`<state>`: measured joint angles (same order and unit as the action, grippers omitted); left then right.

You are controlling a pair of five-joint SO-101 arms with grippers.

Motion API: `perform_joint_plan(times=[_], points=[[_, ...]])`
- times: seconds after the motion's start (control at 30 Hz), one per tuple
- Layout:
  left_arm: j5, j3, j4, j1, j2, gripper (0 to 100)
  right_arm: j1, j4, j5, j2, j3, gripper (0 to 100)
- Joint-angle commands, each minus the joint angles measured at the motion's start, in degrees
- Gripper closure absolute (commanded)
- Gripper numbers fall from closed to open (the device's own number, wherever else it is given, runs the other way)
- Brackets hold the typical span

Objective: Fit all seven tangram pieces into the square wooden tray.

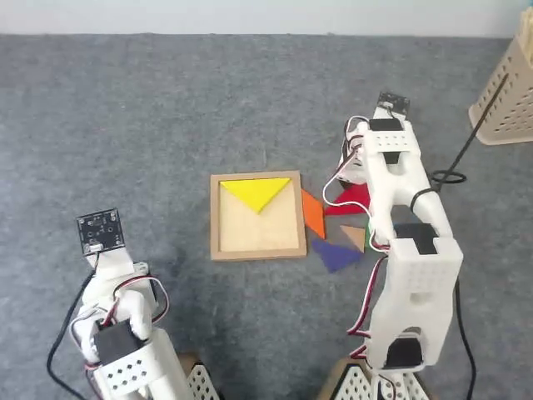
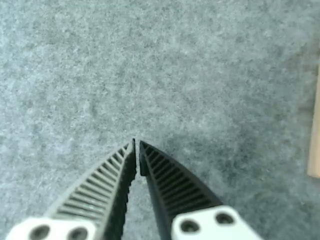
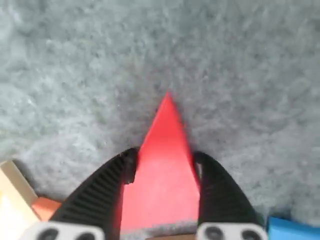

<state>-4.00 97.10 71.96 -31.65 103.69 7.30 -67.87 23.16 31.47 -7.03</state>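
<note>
The square wooden tray (image 1: 215,218) lies mid-table with a yellow triangle (image 1: 254,193) in its far part. To the right of it lie an orange piece (image 1: 313,214), a red triangle (image 1: 350,200), a small tan triangle (image 1: 355,237) and a purple triangle (image 1: 336,254). My right gripper (image 3: 165,162) holds the red triangle (image 3: 162,175), a finger against each slanted edge, its tip pointing out over the carpet. A blue piece (image 3: 290,229) shows beside it. My left gripper (image 2: 136,144) is shut with nothing in it, over bare carpet left of the tray's edge (image 2: 315,140).
A beige perforated basket (image 1: 508,92) stands at the far right, and a black cable (image 1: 466,142) runs from it toward the right arm. Grey carpet covers the table. The left arm (image 1: 117,317) sits folded at the near left.
</note>
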Motion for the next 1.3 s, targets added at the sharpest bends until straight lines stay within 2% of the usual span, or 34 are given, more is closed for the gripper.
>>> perform_joint_plan(times=[0.0,0.23,0.37,0.5,0.57,0.67,0.73,0.9,1.27], points=[[0.5,-0.5,0.2,0.1,0.2,99,0.3,-1.1,-1.5,-3.7,-2.5,93.5],[0.5,-0.5,0.2,0.1,0.2,99,0.2,-1.9,-5.3,-6.7,-2.4,98.4],[0.5,-0.5,0.2,0.1,0.2,99,-0.7,-3.6,-5.6,-7.3,-2.7,89.8],[0.5,-0.5,0.2,0.1,0.2,99,-3.1,-4.0,-6.9,-10.6,-2.9,92.0],[0.5,-0.5,0.2,0.1,0.2,99,-3.8,-6.1,-7.9,-12.5,-2.6,89.7],[0.5,-0.5,0.2,0.1,0.2,99,-3.0,-11.3,-7.9,-14.1,-2.5,82.0],[0.5,-0.5,0.2,0.1,0.2,99,-1.5,-13.5,-7.7,-14.4,-1.7,80.3],[0.5,-0.5,0.2,0.1,0.2,99,3.9,-7.3,-1.9,-14.6,7.2,80.3],[0.5,-0.5,0.2,0.1,0.2,99,3.4,-3.3,-0.6,-9.6,11.3,74.9]])
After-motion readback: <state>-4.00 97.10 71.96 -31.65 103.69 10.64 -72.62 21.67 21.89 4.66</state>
